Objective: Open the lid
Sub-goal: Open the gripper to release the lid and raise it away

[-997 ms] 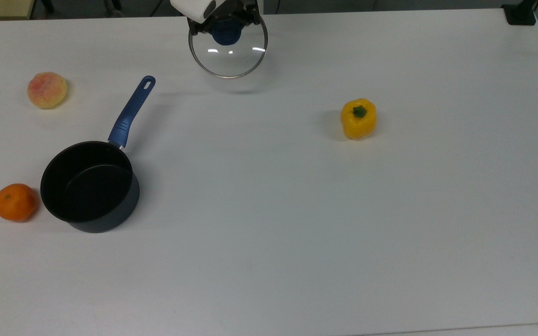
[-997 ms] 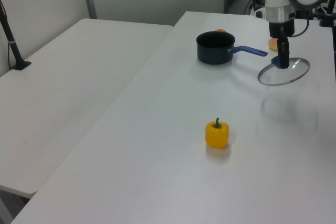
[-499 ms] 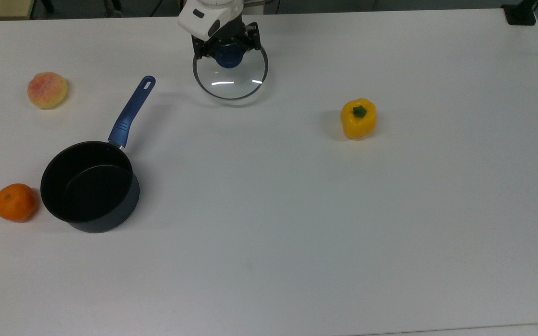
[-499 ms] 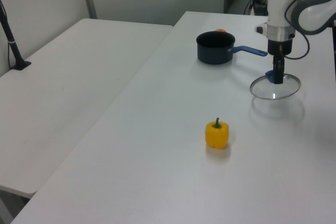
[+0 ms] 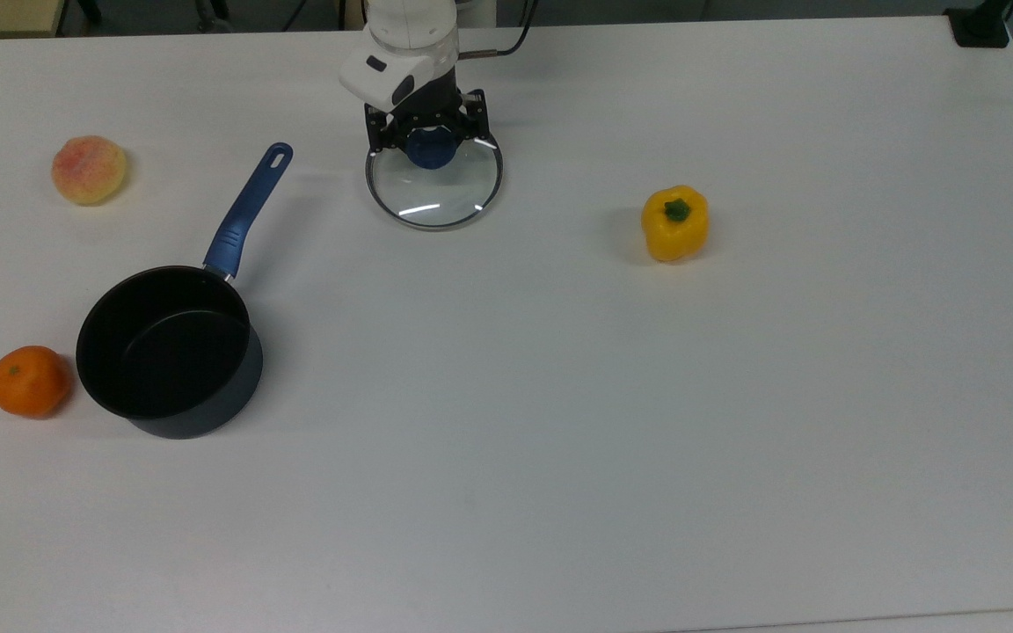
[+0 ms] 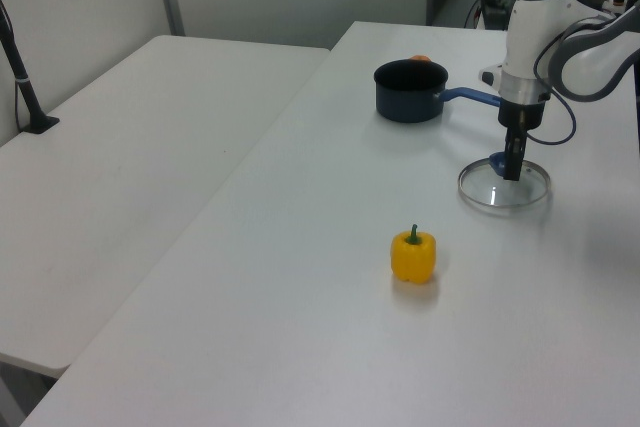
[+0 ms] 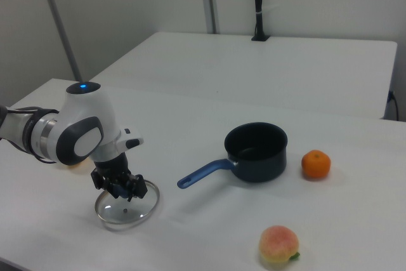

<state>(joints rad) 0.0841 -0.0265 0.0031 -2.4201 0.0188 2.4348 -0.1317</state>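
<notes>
Glass lid [image 5: 433, 187], round and metal-rimmed, is held just above the smooth white table [image 5: 559, 422]; gripper [image 5: 428, 148] clasps its blue knob [image 5: 427, 151], well apart from the saucepan [image 5: 170, 352].

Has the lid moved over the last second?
Yes. In the top view the lid has come down the picture from the table's far edge, lowering toward its surface.

The lid [image 5: 433, 186] [image 6: 503, 185] [image 7: 125, 206], a round clear glass disc with a metal rim and a blue central knob, is held just above the white counter [image 5: 559, 396], knob up, well apart from the open saucepan [image 5: 168, 352].
</notes>
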